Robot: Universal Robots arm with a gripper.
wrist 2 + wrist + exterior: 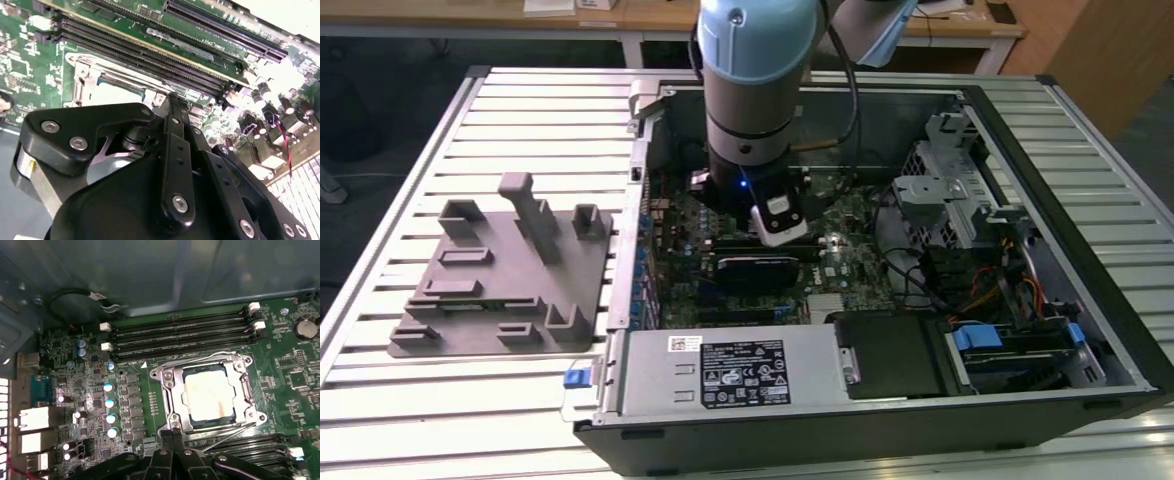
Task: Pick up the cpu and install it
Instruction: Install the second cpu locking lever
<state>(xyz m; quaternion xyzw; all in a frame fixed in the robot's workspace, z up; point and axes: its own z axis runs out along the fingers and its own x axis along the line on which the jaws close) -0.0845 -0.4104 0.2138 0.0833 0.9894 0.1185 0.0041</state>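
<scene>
The cpu (209,394) is a square chip with a pale metal top. It lies flat in the socket frame (165,385) on the green motherboard (290,370) in the first wrist view. My gripper (172,436) hovers just beside the socket's edge, its two black fingers pressed together with nothing between them. In the second wrist view a corner of the cpu (117,92) peeks out past the gripper (172,100) and its black linkage. In the exterior view my arm (750,90) reaches straight down into the open computer case (1067,330).
Memory slots (180,332) run along one side of the socket, and a row of capacitors (110,402) flanks it. A black block (754,272) sits below the arm. A grey plastic tray (507,270) with posts rests on the slatted table (400,420) at the exterior view's left.
</scene>
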